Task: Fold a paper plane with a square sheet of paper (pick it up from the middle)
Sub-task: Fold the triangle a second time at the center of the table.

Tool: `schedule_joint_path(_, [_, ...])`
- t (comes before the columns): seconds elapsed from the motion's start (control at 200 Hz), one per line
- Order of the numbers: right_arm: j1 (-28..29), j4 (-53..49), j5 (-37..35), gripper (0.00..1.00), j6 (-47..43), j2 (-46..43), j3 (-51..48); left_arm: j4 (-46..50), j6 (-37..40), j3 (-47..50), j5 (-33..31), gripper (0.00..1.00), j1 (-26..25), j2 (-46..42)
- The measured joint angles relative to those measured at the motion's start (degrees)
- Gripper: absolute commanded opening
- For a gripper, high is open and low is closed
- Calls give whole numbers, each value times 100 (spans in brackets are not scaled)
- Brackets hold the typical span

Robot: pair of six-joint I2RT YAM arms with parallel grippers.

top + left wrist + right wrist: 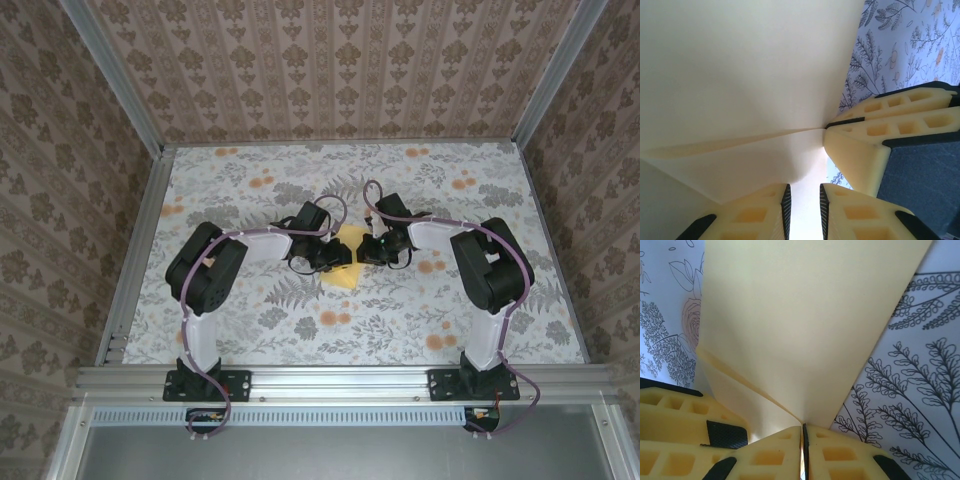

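Note:
The square sheet of paper (342,278) is plain yellow and lies at the middle of the floral cloth, between the two grippers. In the right wrist view the paper (800,315) rises in two layers that meet at a crease, and my right gripper (803,426) is shut on that crease. In the left wrist view the paper (740,75) slopes up to the same pinch, where the right gripper's fingers (860,150) hold it. My left gripper (804,187) sits low against the sheet, its jaws a small gap apart with paper showing beyond them. From above, left gripper (333,256) and right gripper (368,250) nearly touch.
The grey floral cloth (300,330) covers the table. Aluminium rails (130,260) border it left, right and front, and patterned walls (340,70) stand behind and at the sides. Both arm bases (205,385) are bolted at the near edge.

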State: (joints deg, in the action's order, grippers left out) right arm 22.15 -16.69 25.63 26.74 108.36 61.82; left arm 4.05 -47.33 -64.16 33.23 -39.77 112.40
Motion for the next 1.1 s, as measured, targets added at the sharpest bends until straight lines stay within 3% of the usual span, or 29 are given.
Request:
schedule_joint_path(0.34, [4,-46,-109,20,44,-284,-70,22,0,-2,-2,21,0,52])
schedule_joint_path(0.69, [4,-37,-101,16,70,-542,-81,44,46,-2,0,18,0,55])
schedule_joint_path(1.1, [4,-201,-345,16,175,90,428,175,205,-127,0,18,-2,116])
